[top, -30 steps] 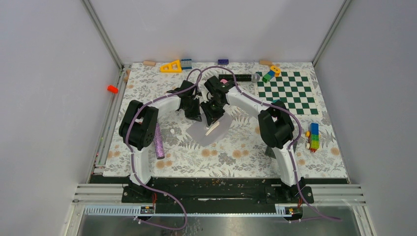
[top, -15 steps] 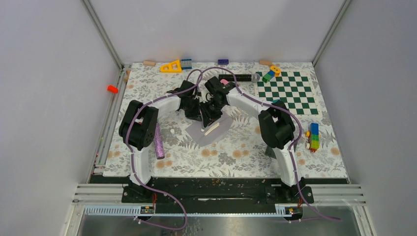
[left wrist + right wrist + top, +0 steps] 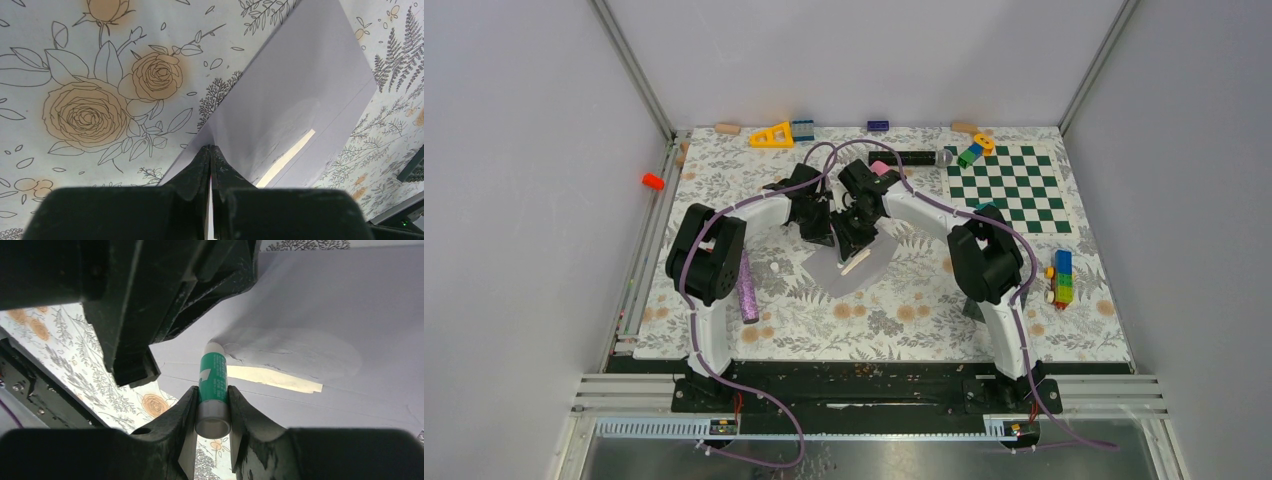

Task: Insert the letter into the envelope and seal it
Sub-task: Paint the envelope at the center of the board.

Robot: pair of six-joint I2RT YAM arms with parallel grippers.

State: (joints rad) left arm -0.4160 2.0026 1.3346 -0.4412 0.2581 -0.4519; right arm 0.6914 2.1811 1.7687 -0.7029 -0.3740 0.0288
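The left gripper (image 3: 210, 150) held the envelope (image 3: 300, 75) down by its body, flat so the right gripper (image 3: 212, 395), clamped on a glue stick (image 3: 213, 377), could coat it

The envelope (image 3: 876, 262), light grey and flat, is being supported by the floral desk (image 3: 904, 320) near its middle, with its triangular flap lying open and flat on the desk. The letter (image 3: 287, 157) is being shown only as a narrow tan strip in the envelope's open mouth, the rest being hidden inside.
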